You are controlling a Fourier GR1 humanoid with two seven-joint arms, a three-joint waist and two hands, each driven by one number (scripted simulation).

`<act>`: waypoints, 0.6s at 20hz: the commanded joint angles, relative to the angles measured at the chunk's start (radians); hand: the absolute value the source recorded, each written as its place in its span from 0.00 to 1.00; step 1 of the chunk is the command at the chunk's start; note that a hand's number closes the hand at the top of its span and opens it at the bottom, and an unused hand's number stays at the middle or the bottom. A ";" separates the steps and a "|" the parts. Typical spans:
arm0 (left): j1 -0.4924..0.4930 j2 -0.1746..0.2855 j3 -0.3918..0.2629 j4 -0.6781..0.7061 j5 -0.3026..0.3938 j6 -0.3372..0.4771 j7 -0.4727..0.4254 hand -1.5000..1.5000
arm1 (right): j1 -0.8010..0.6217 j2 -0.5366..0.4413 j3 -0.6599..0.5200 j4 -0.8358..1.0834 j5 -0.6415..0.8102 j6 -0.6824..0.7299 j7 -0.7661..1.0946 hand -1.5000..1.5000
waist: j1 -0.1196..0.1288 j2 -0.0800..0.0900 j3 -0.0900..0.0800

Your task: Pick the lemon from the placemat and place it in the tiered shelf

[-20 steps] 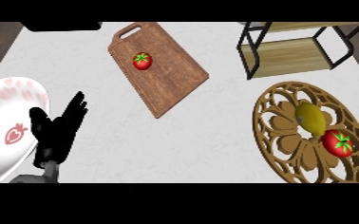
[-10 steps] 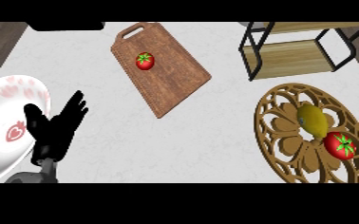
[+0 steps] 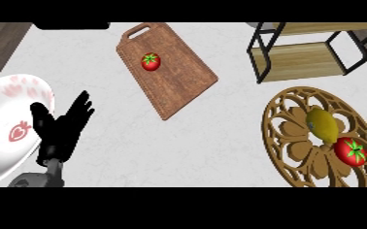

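Note:
A yellow lemon (image 3: 323, 123) lies on the round carved wooden placemat (image 3: 294, 140) at the right, with a red tomato (image 3: 350, 151) just below it. The tiered shelf (image 3: 305, 51), black frame with wooden boards, stands at the top right. My left hand (image 3: 63, 126) rests at the lower left, open with fingers up, far from the lemon. No right hand shows in the head view.
A wooden cutting board (image 3: 168, 70) with a second tomato (image 3: 150, 61) lies at the top centre. A white plate with a strawberry print (image 3: 18, 121) sits at the left edge, partly behind my left hand.
My left hand has drifted slightly to the right and up. The lemon and the other objects have not moved.

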 commanded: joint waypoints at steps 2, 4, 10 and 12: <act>-0.003 -0.032 -0.014 0.076 -0.030 0.001 -0.009 0.50 | -0.059 -0.016 0.038 -0.154 0.029 -0.118 0.275 0.00 | -0.002 0.007 -0.005; 0.024 -0.013 0.008 0.097 0.006 -0.061 -0.046 0.50 | -0.149 -0.038 0.130 -0.115 0.110 -0.169 0.338 0.00 | 0.025 0.014 -0.006; -0.001 -0.025 0.007 0.114 -0.011 -0.078 -0.041 0.50 | -0.282 0.026 0.307 -0.080 0.207 -0.190 0.489 0.00 | 0.026 0.014 -0.004; 0.003 0.016 0.031 0.051 -0.008 -0.069 0.011 0.50 | -0.314 0.056 0.376 -0.170 0.245 -0.227 0.604 0.00 | 0.025 0.010 -0.004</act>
